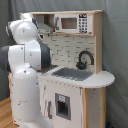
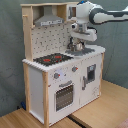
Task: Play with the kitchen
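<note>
The kitchen (image 2: 60, 75) stood on wooden tabletops (image 2: 100, 107) before a curtain backdrop (image 1: 117, 50). In the second exterior view the stovetop (image 2: 52, 59) lay at the second exterior view's left of the worktop, the faucet (image 2: 71, 46) to its right, the hood (image 2: 48, 21) above the stovetop, the oven door (image 2: 63, 95) below it. The arm (image 2: 97, 15) reached in from that second exterior view's right, its claw (image 2: 80, 41) hanging over the sink end. In the first exterior view the arm stood left of the sink (image 1: 72, 74), the faucet at the sink's far right

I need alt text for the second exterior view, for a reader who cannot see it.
A white robot arm reaches from the second exterior view's right over the sink side of a white and light-wood toy kitchen. The red-ringed stovetop lies at the second exterior view's left, with the oven door below.
</note>
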Available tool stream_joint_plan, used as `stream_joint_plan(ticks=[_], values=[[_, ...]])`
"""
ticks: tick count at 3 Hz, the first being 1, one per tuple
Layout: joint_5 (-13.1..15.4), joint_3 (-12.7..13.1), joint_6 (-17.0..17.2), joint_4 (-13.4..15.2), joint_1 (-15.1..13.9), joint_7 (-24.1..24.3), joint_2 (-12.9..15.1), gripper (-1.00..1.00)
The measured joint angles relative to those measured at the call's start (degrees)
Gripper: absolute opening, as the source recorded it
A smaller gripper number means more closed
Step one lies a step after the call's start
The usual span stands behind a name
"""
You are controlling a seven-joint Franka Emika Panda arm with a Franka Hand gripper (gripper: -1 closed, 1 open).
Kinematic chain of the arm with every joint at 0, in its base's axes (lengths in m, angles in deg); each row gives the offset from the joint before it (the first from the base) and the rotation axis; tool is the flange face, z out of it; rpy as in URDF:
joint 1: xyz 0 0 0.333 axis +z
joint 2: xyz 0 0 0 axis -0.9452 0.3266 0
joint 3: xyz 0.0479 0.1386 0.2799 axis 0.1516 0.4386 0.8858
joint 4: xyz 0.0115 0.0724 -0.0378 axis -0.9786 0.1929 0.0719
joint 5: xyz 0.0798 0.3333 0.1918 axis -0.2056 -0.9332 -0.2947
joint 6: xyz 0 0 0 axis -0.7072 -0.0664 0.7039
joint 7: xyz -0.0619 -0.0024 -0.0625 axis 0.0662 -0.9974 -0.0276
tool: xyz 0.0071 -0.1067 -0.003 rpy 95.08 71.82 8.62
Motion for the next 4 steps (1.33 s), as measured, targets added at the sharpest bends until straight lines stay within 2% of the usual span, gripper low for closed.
stream_joint_plan(ticks=[1, 2, 3, 4], values=[[3.5, -0.6, -2.6, 2.8, -0.2, 0.9, 3.3, -1.0], [5.0, -1.6, -6.7, 6.2, -1.4, 1.0, 4.2, -1.0], [7.2, -1.9, -8.9, 9.2, -4.3, 1.0, 6.5, -1.0], [9.4, -1.9, -9.3, 13.1, -5.5, 1.0, 10.6, -1.0]])
